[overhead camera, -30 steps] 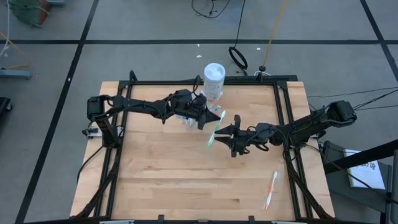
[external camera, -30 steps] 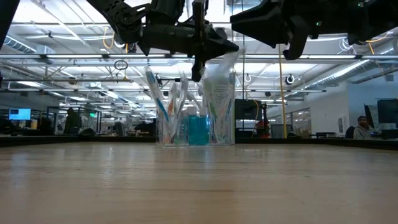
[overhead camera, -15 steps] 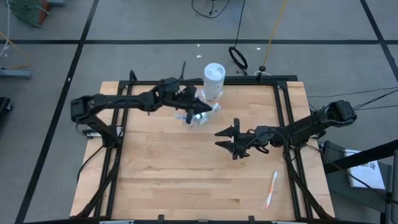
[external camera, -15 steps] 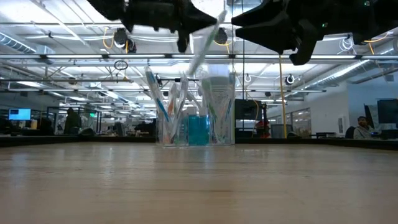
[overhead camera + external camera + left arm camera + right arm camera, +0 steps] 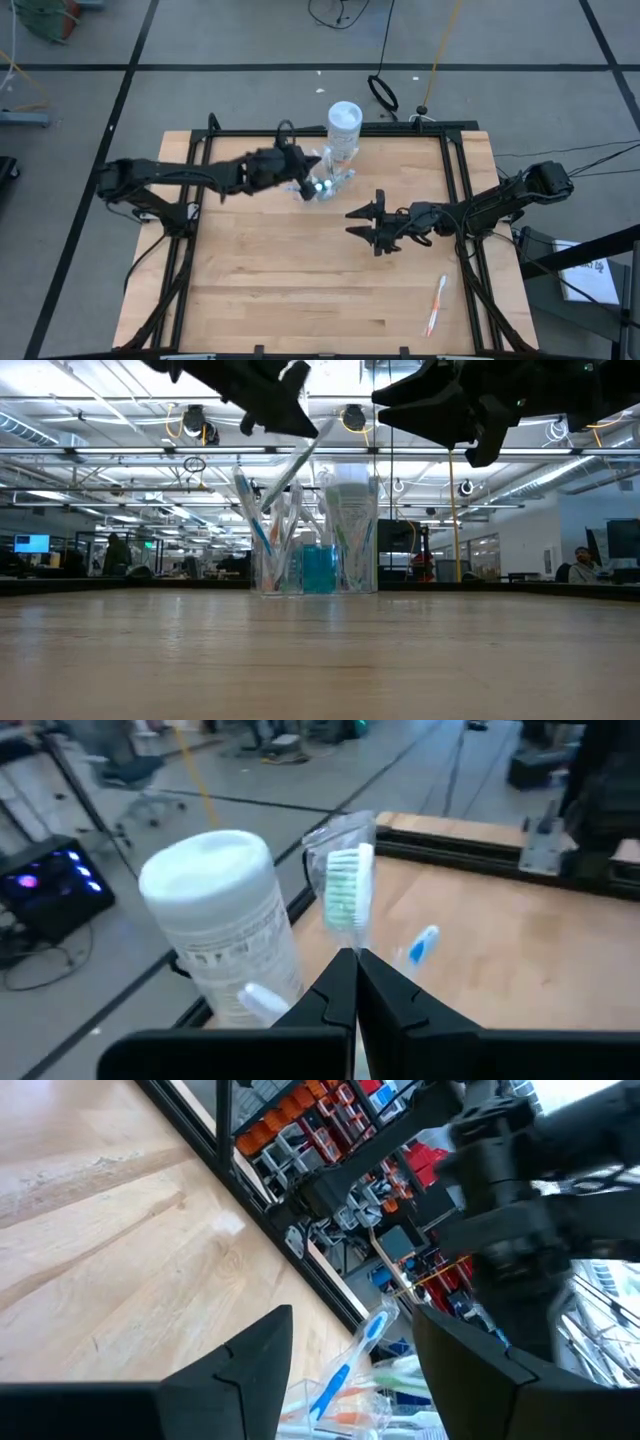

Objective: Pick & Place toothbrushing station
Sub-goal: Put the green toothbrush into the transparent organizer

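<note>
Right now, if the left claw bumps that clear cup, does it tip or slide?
Probably tips: the clear cup looks thin-walled, and its toothbrushes lean out above the rim, so top-heavy. Likely light, so a low push from the left claw may slide it on the wooden table. The white tub behind might stop it.

no legible text; only blurred print on the white tub [image 5: 232, 925]

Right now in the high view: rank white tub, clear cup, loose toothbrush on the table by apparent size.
1. White tub, the bulkiest, though it stands tall and nearer the overhead camera.
2. Clear cup, partly covered by the left gripper, so only roughly judged.
3. Loose toothbrush: long, but far the thinnest.
</note>
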